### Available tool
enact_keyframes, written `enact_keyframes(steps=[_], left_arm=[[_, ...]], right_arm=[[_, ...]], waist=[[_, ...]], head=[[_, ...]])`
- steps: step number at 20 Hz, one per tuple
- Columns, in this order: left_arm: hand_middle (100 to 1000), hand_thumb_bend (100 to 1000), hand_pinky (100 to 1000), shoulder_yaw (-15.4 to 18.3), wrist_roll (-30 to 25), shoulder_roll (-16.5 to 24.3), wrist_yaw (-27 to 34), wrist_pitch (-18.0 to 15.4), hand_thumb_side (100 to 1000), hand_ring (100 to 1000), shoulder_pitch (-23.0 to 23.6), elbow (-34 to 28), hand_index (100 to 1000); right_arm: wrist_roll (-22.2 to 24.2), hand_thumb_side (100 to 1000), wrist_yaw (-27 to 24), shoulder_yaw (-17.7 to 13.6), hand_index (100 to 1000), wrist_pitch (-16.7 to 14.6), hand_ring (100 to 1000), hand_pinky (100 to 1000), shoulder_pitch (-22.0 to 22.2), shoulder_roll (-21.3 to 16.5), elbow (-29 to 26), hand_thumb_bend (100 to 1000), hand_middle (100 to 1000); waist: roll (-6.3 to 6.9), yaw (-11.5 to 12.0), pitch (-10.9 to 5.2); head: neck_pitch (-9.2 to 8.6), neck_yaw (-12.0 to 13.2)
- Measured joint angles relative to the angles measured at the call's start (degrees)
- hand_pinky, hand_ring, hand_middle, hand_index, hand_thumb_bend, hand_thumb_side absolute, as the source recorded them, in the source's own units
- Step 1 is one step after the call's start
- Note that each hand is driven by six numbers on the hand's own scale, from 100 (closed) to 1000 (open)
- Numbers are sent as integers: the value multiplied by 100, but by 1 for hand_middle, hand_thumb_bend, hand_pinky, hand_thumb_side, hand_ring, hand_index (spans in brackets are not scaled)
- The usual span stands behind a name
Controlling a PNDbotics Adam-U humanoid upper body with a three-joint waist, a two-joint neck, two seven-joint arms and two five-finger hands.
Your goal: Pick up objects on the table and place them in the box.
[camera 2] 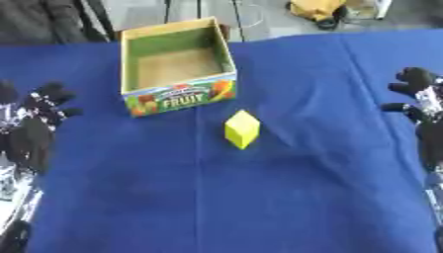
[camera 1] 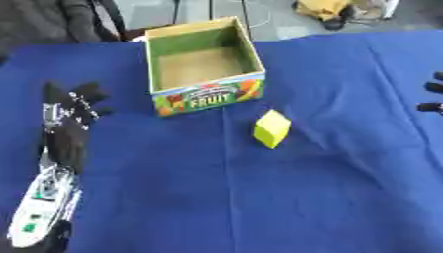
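A yellow block (camera 1: pixel 272 128) is sitting on the blue tablecloth (camera 1: pixel 259 197), flat on one face and turned a little. Nothing is touching it. The open cardboard box (camera 1: pixel 204 94) is standing near it at about eleven o'clock, apart from the block, with a printed front panel reading FRUIT facing the camera. The box's green inner walls and brown floor are showing, and nothing is lying inside it.

The left hand (camera 1: pixel 69 111) is hovering well apart from the block at about nine o'clock, beside the box's lower left corner. Its fingers are spreading upward, relaxed and apart, gripping nothing. Its silver and white forearm (camera 1: pixel 43 197) is running down toward seven o'clock into the lower corner.

The right hand (camera 2: pixel 415 99) is showing at about three o'clock from the block, well apart from it at the table's right edge. Its fingers are pointing left and standing apart, with nothing between them.

At twelve o'clock, beyond the cloth's far edge, a grey floor (camera 1: pixel 286 20) is showing.
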Motion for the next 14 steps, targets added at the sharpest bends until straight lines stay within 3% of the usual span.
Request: enact_keyframes(steps=[6, 14], left_arm=[[630, 821, 713, 0, -2, 0, 0, 2, 1000, 819, 0, 0, 786], [630, 820, 713, -3, -29, 1, 0, 24, 1000, 818, 6, 0, 786]], right_arm=[[104, 578, 34, 78, 774, 11, 771, 554, -108, -135, 5, 640, 731], [703, 502, 581, 549, 801, 128, 777, 555, -726, -808, 143, 714, 744]], waist=[[-8, 17, -4], [-35, 89, -51]], head=[[0, -5], [4, -54]])
